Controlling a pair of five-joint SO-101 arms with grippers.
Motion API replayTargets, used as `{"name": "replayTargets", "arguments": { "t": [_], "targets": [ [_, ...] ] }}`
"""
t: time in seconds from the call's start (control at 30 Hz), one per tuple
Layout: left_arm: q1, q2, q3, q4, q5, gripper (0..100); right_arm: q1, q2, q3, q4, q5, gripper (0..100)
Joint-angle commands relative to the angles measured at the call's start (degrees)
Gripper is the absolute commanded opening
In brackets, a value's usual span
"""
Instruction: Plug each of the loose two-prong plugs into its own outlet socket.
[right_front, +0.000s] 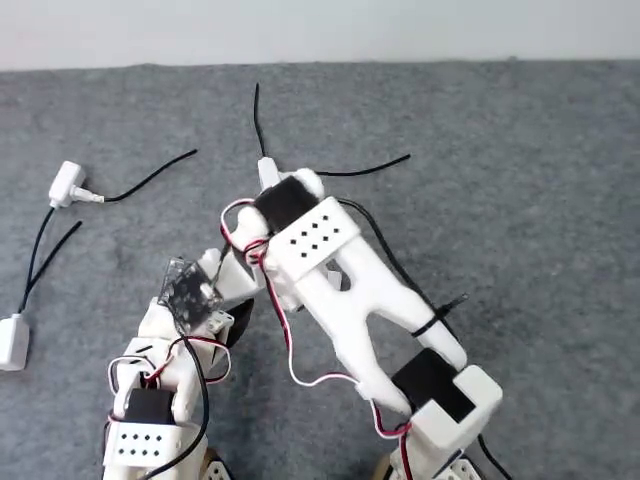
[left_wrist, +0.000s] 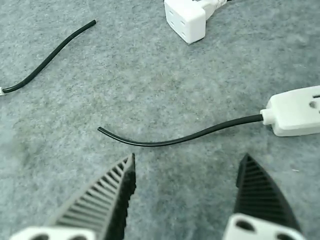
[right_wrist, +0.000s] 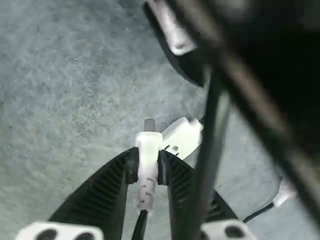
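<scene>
My right gripper (right_wrist: 148, 155) is shut on a white two-prong plug (right_wrist: 146, 172), whose metal prong (right_wrist: 149, 124) points away from the wrist, above the grey carpet. A white outlet socket (right_wrist: 182, 137) lies on the carpet below the prong tip. My left gripper (left_wrist: 189, 160) is open over bare carpet, nothing between its fingers. Ahead of it lie a white outlet socket block (left_wrist: 187, 20) and a white outlet socket with a black cable (left_wrist: 175, 140). In the high view, the right arm (right_front: 310, 235) reaches to mid-table and the left arm (right_front: 185, 300) sits beside it.
At the far left lie a white connector (right_front: 68, 183) with black leads and a white block (right_front: 12, 340) near the table edge. A loose black cable (right_front: 370, 167) trails right of the right arm. A black cable (right_wrist: 210, 150) crosses close in front of the right wrist camera.
</scene>
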Motion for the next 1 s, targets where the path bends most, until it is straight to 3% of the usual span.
{"name": "replayTargets", "arguments": {
  "t": [0.0, 0.1, 0.3, 0.6, 0.97],
  "targets": [
    [-0.35, -0.09, -0.57, 0.35, -0.26, 32, 1.54, 0.22, -3.25, 2.42, 6.86, 0.9],
    [-0.35, -0.09, -0.57, 0.35, -0.26, 32, 4.44, 0.84, -3.25, 2.33, 11.34, 0.9],
    [-0.35, -0.09, -0.57, 0.35, -0.26, 32, 9.63, 1.63, -3.25, 2.42, 27.43, 0.9],
    [-0.35, -0.09, -0.57, 0.35, -0.26, 32, 14.11, 2.24, -3.25, 2.15, 42.64, 0.9],
    [-0.35, -0.09, -0.57, 0.35, -0.26, 32, 16.48, 11.65, -8.09, 2.15, 43.78, 0.9]
  ]
}}
